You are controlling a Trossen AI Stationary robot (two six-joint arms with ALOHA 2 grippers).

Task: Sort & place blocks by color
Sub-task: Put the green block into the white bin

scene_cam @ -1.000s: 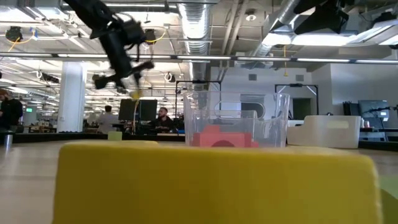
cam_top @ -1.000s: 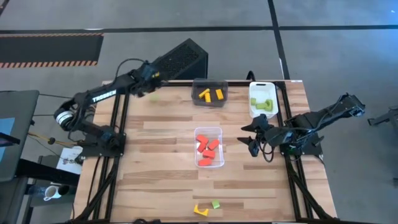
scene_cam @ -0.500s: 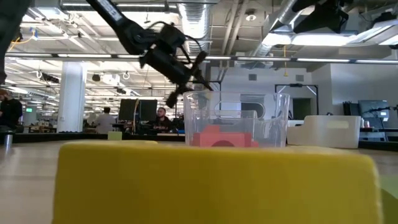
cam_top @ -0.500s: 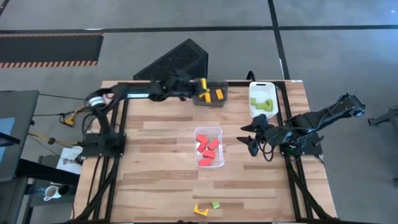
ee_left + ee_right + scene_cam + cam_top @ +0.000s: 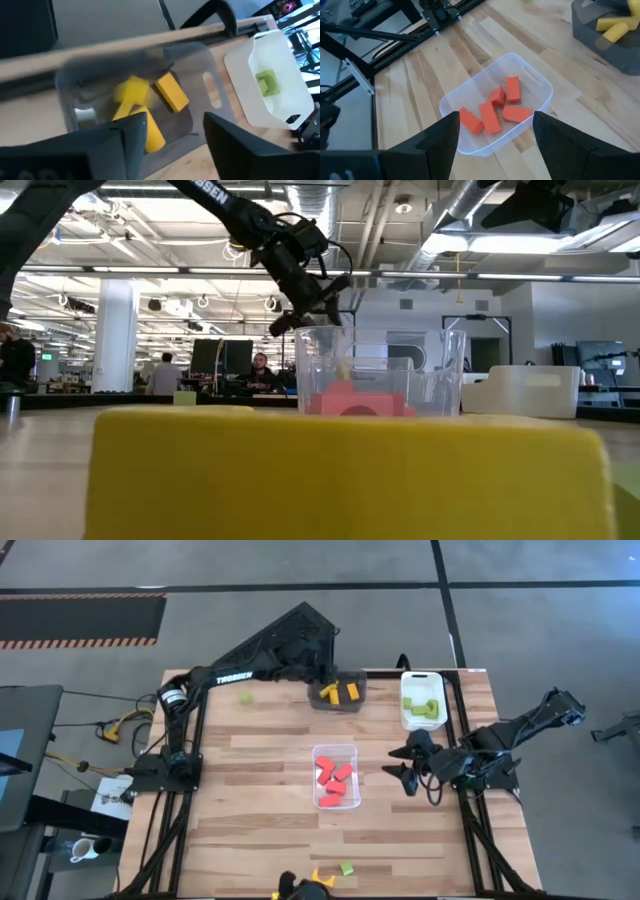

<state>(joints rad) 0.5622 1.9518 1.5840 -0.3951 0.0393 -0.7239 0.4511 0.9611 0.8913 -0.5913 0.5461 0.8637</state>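
Blocks are mostly sorted: yellow blocks (image 5: 342, 692) lie in the dark bin (image 5: 337, 690) at 12 o'clock on the worktop (image 5: 270, 770), red blocks (image 5: 336, 782) in the clear bin (image 5: 335, 777) at centre, and green blocks (image 5: 424, 708) in the white bin (image 5: 421, 698) at 1 o'clock. Unsorted pieces remain: a loose green block (image 5: 245, 697) at 11 o'clock, plus a yellow wedge (image 5: 322, 878) and a small green block (image 5: 347, 868) at 6 o'clock.

The left tool (image 5: 318, 683) hangs over the dark bin with its fingers apart and nothing clamped. In the left wrist view a yellow piece (image 5: 132, 91) shows blurred above the bin contents. The step in hand is judged to be a yellow deposit. The next move calls for lifting clear of the bin rim and reaching for one of the loose pieces.

The right tool (image 5: 404, 765) waits at 3 o'clock, just beside the clear bin, fingers apart and empty.

A dark object at the 6 o'clock edge in the high view is cut off and cannot be identified. In the low view a near yellow block (image 5: 350, 473) fills the foreground and hides most of the worktop.
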